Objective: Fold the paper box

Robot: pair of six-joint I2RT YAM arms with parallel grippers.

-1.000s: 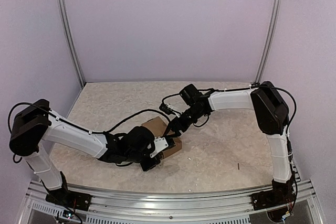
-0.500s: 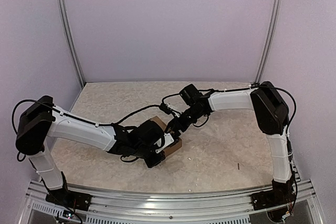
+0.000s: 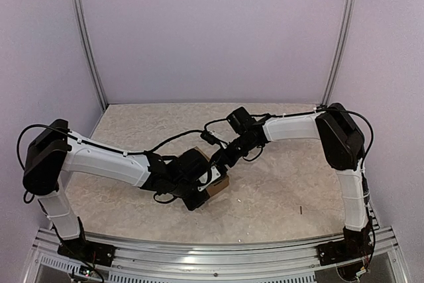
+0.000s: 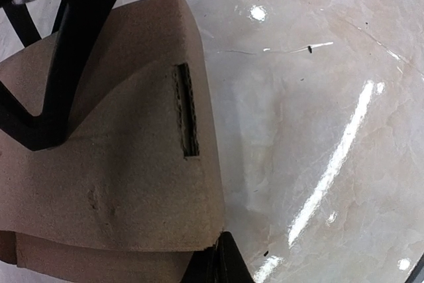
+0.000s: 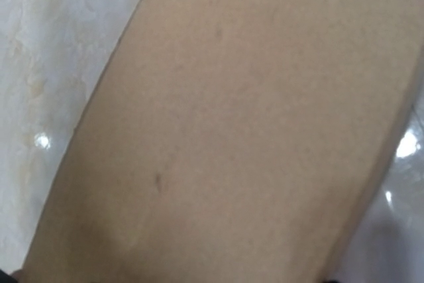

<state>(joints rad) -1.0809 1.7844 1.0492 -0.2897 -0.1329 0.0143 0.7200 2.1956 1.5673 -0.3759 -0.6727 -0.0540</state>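
Top external: plain brown cardboard paper box (image 3: 218, 184), partly formed, sits mid-table on the speckled beige tabletop (image 3: 285, 183), boxed in by both arms. Left gripper (image 4: 218, 264) is clenched, tips right at the box's near lower corner. Can't tell whether a cardboard edge is pinched between them. Right gripper (image 3: 222, 157) is at the far side, over the box. Its wrist view is mostly cardboard, so I can't tell if it's gripping or just bracing.

Left wrist shows a narrow cut slot (image 4: 186, 112) in the top panel, with nothing in it.

My read for this step:
- Right side holds the body firm.
- Left uses its closed tips as a pusher along the crease, not mid-panel, since that face looks dented.
- Push low and slow, and steer the closing flap toward that slot.
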